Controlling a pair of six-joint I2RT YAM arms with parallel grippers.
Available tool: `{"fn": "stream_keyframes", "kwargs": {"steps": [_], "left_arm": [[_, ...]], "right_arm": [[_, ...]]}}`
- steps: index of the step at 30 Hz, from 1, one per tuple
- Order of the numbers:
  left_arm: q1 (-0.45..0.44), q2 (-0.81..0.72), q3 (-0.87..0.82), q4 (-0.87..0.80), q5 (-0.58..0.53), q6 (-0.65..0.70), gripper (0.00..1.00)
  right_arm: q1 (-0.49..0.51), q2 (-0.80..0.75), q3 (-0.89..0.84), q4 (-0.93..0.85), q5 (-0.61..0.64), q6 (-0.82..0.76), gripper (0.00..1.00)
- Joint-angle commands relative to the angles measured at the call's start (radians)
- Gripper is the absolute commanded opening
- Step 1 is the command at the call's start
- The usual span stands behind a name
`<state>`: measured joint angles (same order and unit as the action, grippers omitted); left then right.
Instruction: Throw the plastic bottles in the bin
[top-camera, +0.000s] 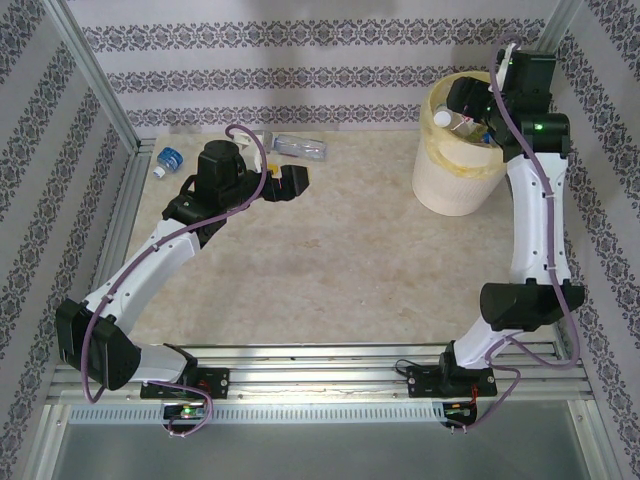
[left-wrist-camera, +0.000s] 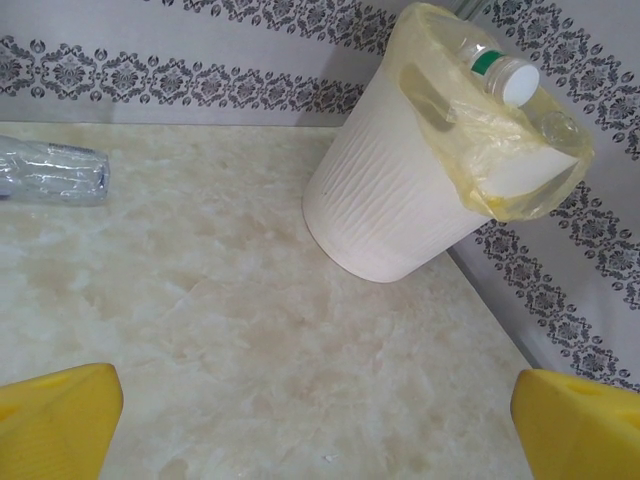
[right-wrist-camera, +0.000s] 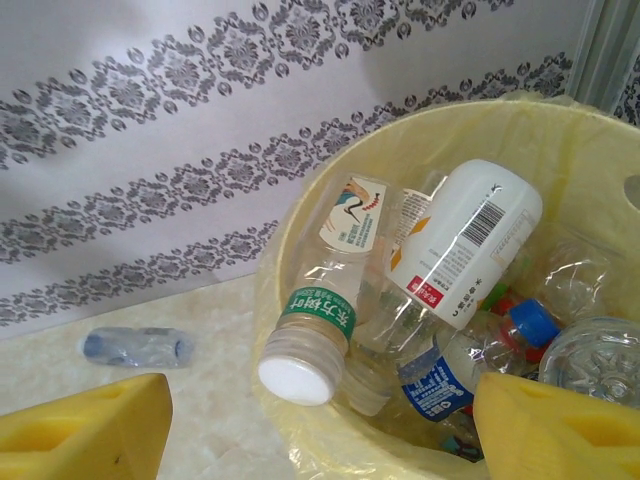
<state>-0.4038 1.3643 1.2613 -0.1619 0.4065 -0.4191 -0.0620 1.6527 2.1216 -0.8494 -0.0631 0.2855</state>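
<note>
Right gripper (right-wrist-camera: 320, 430), fingers apart and empty, hangs over the bin (top-camera: 455, 190) at the far right of the table (top-camera: 330, 250), where crushed bottles (right-wrist-camera: 445, 250) lie heaped; left gripper (top-camera: 290, 182), fingers wide apart, sits near a clear bottle (top-camera: 300, 147) at the far edge, a blue-labelled bottle (top-camera: 170, 158) farther left.

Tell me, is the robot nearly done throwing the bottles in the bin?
Nearly. Done: the bin holds a heap of bottles. In hand: nothing; the right gripper hangs open above the bin, and the left gripper is open too. Left: a clear bottle and a blue-labelled bottle lie on the table's far side.
</note>
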Motion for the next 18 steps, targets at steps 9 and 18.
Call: {"fn": "stream_keyframes", "kwargs": {"steps": [9, 18], "left_arm": [[0.006, -0.021, 0.032, -0.056, -0.031, 0.026, 1.0], [0.016, -0.023, 0.039, -0.108, -0.056, 0.02, 1.0]], "right_arm": [[0.014, -0.068, -0.021, -0.003, -0.084, 0.0, 0.86], [0.07, -0.106, -0.059, 0.022, -0.162, -0.046, 0.98]]}}
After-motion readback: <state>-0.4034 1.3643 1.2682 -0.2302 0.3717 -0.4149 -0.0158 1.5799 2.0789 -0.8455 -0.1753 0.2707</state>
